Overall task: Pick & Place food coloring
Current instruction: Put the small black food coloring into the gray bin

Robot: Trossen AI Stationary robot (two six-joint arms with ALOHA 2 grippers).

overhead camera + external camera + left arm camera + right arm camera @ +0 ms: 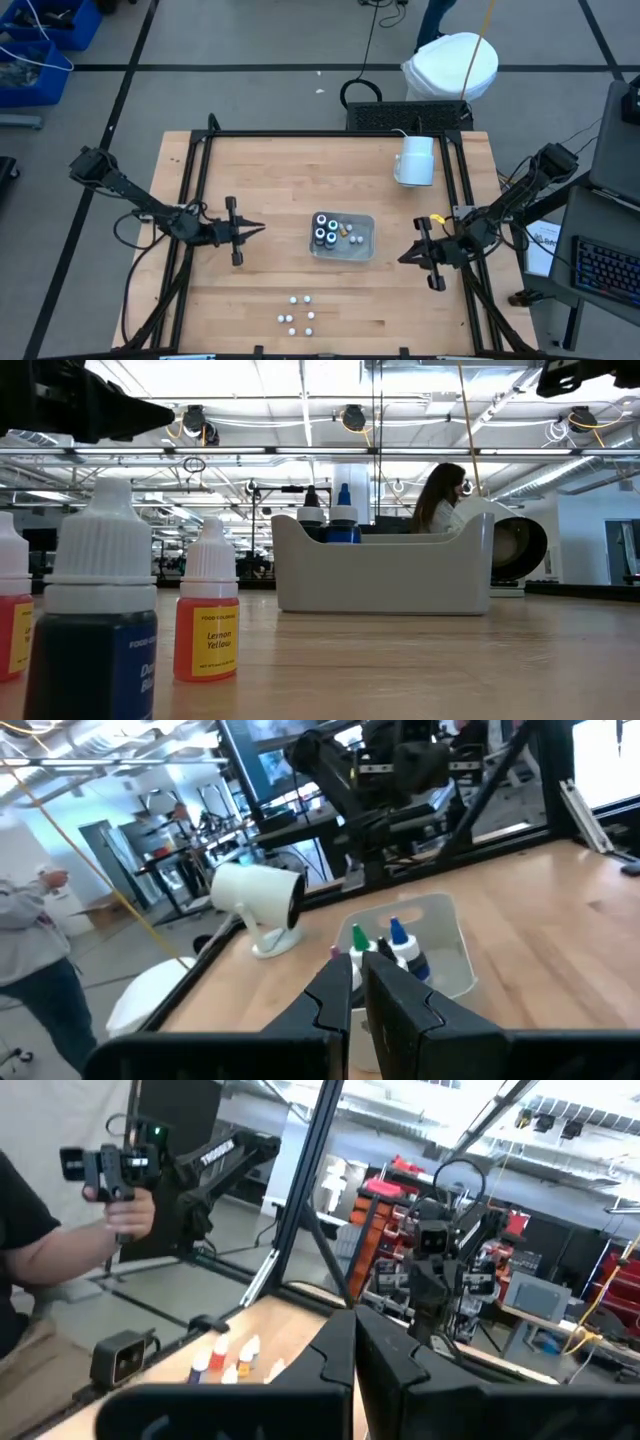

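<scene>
Your stock: six dropper bottles [298, 314] loose on the table [270, 180], one labelled "Lemon Yellow" [207, 616]; others with pots in the tray [364, 246], between both grippers. Left fingers [345, 990] nearly closed, empty; right fingers [345, 1350] closed, empty.

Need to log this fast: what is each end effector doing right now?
Left end effector: closed, holding nothing, left of the clear tray.
Right end effector: closed, holding nothing, right of the tray.
</scene>
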